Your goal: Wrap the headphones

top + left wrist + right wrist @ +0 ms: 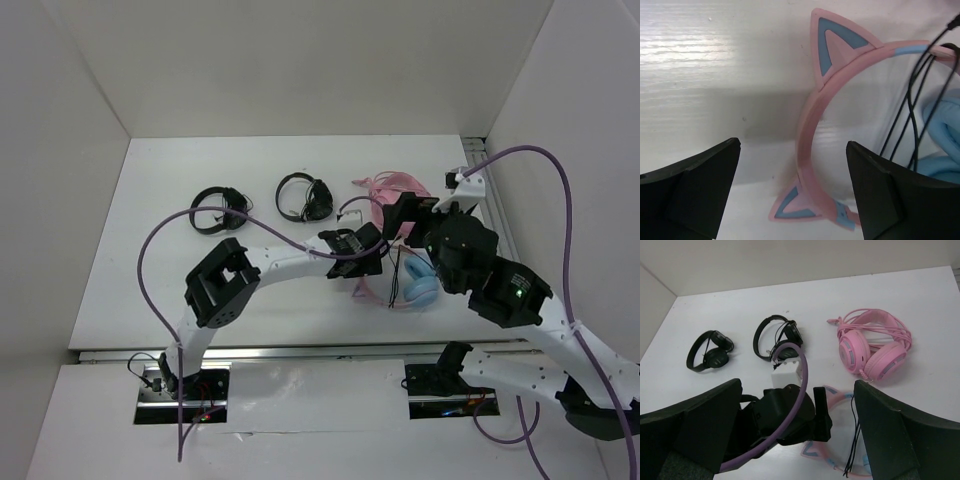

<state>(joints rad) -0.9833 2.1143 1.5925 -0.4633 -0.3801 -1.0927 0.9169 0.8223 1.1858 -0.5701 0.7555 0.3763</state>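
Note:
The headphones (421, 290) lie on the white table right of centre, with light blue ear cups (942, 125), a thin pink headband (805, 145) with cat ears (837, 42), and a black cable (912, 115) looped across the band. My left gripper (378, 258) is open just over the headband, and the band shows between its jaws in the left wrist view (792, 145). My right gripper (403, 214) is open and empty above and behind the left gripper. Its view shows the left gripper (790, 412) between its jaws, with the headband (837, 460) and cable (855, 440) below.
All-pink headphones (874, 345) lie at the back right, also seen from above (385, 188). Two black headphones (305, 197) (218, 209) lie at the back centre and back left. White walls enclose the table.

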